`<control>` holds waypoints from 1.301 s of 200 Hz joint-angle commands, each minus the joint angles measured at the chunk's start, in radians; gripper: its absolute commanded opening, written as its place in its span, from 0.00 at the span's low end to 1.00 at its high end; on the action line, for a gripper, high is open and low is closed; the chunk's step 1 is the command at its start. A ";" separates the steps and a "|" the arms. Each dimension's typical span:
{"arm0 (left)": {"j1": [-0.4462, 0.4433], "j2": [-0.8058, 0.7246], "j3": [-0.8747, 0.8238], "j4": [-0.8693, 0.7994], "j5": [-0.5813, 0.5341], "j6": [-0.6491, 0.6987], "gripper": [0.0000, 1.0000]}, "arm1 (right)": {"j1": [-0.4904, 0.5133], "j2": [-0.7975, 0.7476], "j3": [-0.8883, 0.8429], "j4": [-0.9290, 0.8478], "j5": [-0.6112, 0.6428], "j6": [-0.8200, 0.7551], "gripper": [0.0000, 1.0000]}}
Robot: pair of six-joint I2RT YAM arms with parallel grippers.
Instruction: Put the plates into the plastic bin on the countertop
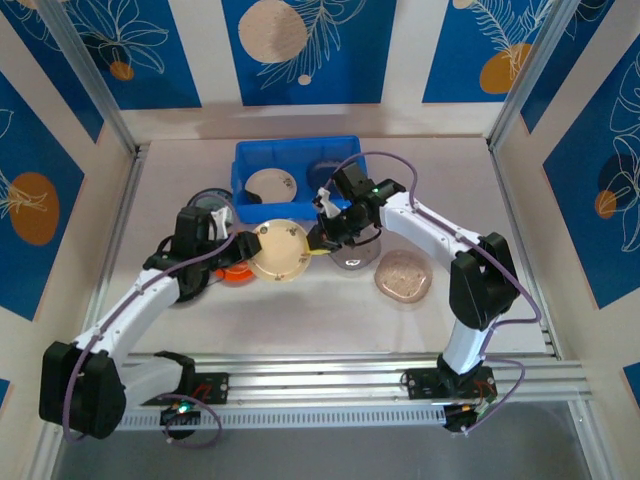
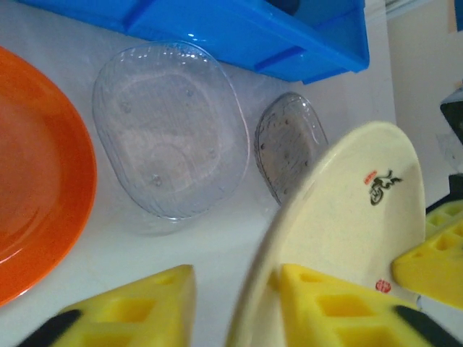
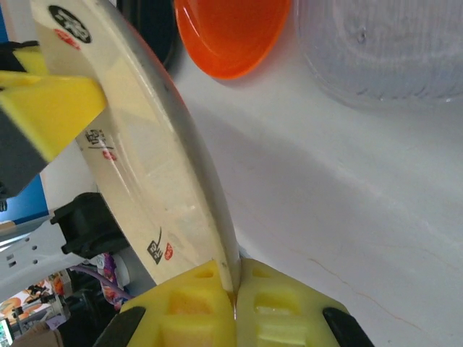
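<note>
While right fingers (image 3: pixel 195 311) pinch cream plate (image 1: pixel 278 250) rim, left fingers (image 2: pixel 130 311) straddle it, gap showing.

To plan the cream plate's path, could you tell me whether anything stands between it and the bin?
Nothing that I can see. A clear plate and a smoky plate lie flat on the countertop, but not between the cream plate and the bin.

Blue leaf-print panels (image 1: pixel 350 60) (cream stripes), aluminium rails (image 1: pixel 330 378)
</note>
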State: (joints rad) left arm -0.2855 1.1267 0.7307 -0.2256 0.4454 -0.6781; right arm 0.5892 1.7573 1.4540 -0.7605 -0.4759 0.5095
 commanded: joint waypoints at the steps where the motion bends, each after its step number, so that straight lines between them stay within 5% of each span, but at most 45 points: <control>1: -0.007 0.022 0.032 0.046 0.016 -0.015 0.17 | -0.020 0.023 0.049 -0.020 -0.073 0.015 0.00; 15: -0.006 0.038 0.040 0.067 0.028 -0.028 0.00 | -0.030 0.033 0.064 -0.017 -0.076 0.021 0.00; 49: -0.006 0.077 0.045 0.166 0.070 -0.105 0.00 | -0.063 0.051 0.104 0.012 -0.055 0.043 0.29; 69: -0.006 0.107 0.038 0.258 0.117 -0.181 0.00 | -0.077 0.064 0.123 0.028 -0.036 0.054 0.32; 105: -0.007 0.145 0.062 0.322 0.150 -0.231 0.00 | -0.080 0.111 0.191 0.023 -0.029 0.059 0.29; 130: -0.005 0.181 0.115 0.285 0.156 -0.202 0.00 | -0.081 0.146 0.261 0.006 -0.002 0.057 0.00; 146: -0.003 0.198 0.144 0.247 0.141 -0.178 0.00 | -0.087 0.176 0.336 -0.014 0.037 0.058 0.00; 164: 0.002 0.210 0.182 0.186 0.098 -0.136 0.59 | -0.099 0.240 0.451 -0.038 0.062 0.060 0.00; 173: 0.005 0.205 0.198 0.152 0.062 -0.112 0.99 | -0.105 0.283 0.517 -0.051 0.076 0.065 0.00; 223: 0.040 0.163 0.239 0.038 -0.082 -0.003 1.00 | -0.117 0.601 1.009 -0.143 0.139 0.127 0.00; 260: 0.064 0.154 0.250 0.027 -0.073 0.037 1.00 | -0.136 0.766 1.203 -0.088 0.137 0.207 0.00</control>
State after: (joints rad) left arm -0.2413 1.3041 0.9447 -0.1566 0.3973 -0.7021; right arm 0.4683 2.4428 2.5587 -0.8547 -0.3386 0.6415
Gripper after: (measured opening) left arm 0.996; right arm 0.070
